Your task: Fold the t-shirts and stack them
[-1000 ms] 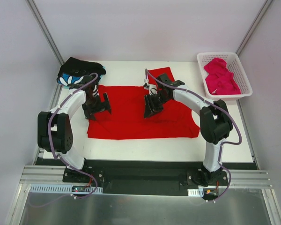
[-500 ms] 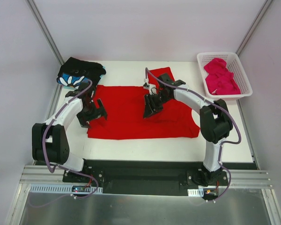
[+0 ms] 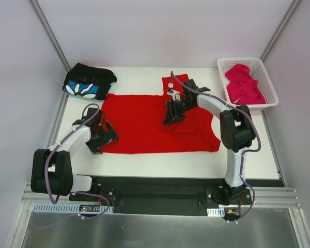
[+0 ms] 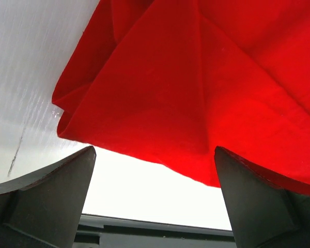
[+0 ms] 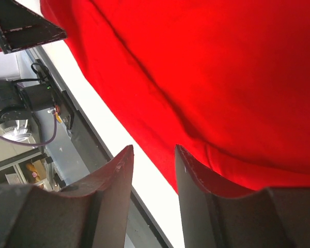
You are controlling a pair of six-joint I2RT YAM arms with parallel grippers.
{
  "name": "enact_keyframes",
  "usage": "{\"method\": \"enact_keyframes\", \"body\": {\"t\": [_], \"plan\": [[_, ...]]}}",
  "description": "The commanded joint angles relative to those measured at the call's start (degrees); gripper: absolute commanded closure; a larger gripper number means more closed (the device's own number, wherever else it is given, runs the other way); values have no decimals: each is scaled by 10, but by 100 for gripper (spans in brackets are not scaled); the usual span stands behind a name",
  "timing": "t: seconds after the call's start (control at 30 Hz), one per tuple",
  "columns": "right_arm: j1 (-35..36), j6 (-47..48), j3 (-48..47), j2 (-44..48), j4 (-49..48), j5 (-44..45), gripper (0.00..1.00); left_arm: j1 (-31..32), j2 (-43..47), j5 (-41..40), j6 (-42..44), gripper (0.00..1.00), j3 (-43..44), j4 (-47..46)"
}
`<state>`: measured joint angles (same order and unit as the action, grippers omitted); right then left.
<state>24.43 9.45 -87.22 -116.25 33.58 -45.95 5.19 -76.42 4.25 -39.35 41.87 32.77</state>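
To the near-left corner of the red shirt [image 3: 155,126], spread flat on the counter [image 3: 196,160], the left hand [image 3: 108,136] has been brought down, wide open and empty, while the right hand [image 3: 169,119], half open over the cloth, holds nothing, so a fold is likely being set up.

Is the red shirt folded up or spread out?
Spread out, mostly: the red shirt lies wide and flat across the table, only one corner rumpled.

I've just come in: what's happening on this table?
A robot is working on a red t-shirt spread flat. The left gripper, wide open, is at its near-left corner; the right gripper, empty, is over its far half. A black flowered shirt lies far left; a pink shirt sits in the basket.
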Motion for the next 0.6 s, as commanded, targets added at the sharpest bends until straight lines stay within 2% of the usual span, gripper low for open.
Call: {"method": "enact_keyframes", "body": {"t": [0.0, 0.13, 0.33, 0.5, 0.57], "plan": [[4, -3, -37, 7, -16, -39, 59, -2, 28, -19, -30, 1, -26, -74], [-3, -7, -58, -10, -15, -57, 59, -4, 32, 6, -42, 1, -58, -97], [-6, -10, -102, -62, -13, -87, 59, -5, 55, 21, -42, 1, -50, -104], [-6, -26, -94, -96, -20, -99, 59, -5, 43, 39, -49, 1, -69, -104], [-4, -36, -62, -87, -36, -90, 59, -5, 45, 37, -48, 1, -72, -104]]}}
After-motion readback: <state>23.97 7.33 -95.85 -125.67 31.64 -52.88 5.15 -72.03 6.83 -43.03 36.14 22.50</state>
